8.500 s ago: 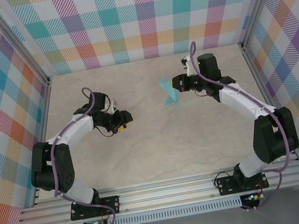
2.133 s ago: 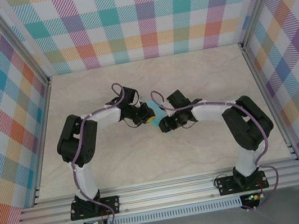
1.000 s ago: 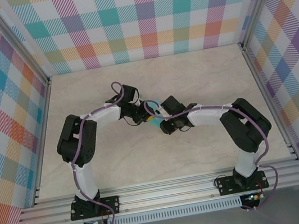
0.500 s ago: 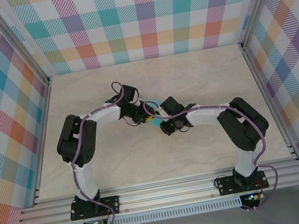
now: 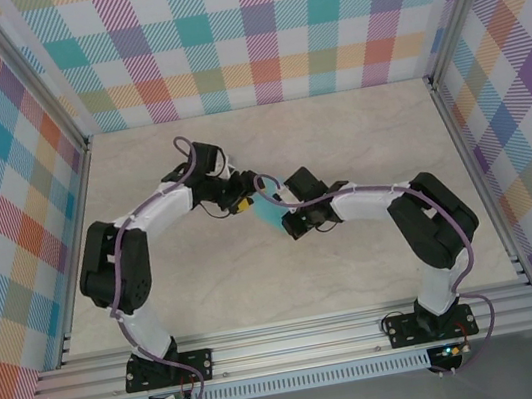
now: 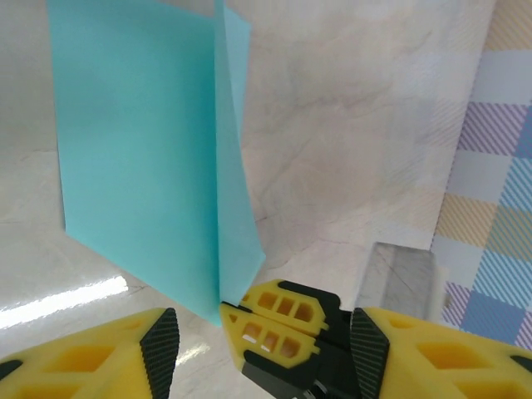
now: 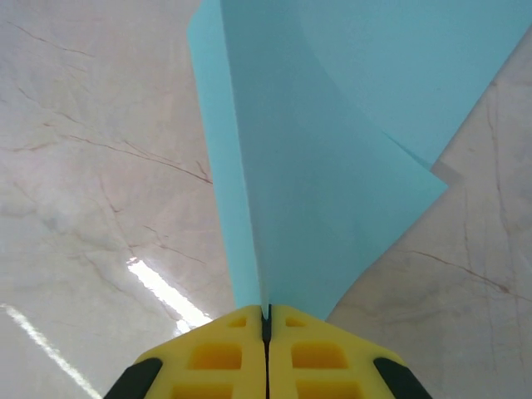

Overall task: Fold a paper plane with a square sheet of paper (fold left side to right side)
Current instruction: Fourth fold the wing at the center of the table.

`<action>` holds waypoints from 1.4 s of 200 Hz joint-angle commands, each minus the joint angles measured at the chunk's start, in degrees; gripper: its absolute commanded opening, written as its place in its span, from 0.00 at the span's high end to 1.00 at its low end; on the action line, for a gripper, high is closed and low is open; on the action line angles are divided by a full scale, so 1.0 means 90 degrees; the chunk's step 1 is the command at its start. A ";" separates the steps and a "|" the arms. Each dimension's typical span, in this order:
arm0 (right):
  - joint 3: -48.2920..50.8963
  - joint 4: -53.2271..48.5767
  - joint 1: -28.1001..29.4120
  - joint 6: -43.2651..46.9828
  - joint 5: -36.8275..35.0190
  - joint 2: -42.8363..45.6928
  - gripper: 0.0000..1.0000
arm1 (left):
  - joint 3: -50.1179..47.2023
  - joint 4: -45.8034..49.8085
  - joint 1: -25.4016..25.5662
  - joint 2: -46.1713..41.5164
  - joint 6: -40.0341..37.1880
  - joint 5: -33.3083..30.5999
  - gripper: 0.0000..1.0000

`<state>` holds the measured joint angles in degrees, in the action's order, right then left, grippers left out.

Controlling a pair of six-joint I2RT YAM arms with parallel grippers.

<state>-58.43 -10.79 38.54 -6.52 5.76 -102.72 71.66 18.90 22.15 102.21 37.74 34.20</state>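
Turquoise paper (image 7: 332,166), folded in two, is near the middle of the bench (image 5: 357,134), pinched at one edge by the right claw (image 7: 266,320), which is closed tight on it, while the left claw (image 6: 264,353) sits just beside it, jaws apart, holding nothing.

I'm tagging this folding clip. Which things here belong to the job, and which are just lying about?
Job: turquoise paper, part folded; right gripper, shut on it; left gripper, open.
Not the job: table; plaid walls; aluminium rail.
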 commanded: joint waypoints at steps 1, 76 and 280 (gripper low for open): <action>-0.0233 -0.0154 -0.0123 0.0106 0.0648 -0.0154 0.95 | -0.0324 -0.0097 -0.0079 -0.0319 -0.0169 0.0047 0.40; -0.0426 -0.0161 -0.0443 -0.0039 0.1735 -0.0568 0.95 | -0.0607 -0.0888 0.0085 0.0273 0.0009 0.0547 0.63; -0.0285 0.0299 -0.0961 -0.0415 0.2805 -0.0982 0.93 | 0.0389 -0.0781 0.0346 0.1708 -0.0091 0.0699 0.65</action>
<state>-61.19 -9.04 30.33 -9.98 29.06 -110.59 73.38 11.86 24.38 116.20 37.85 39.03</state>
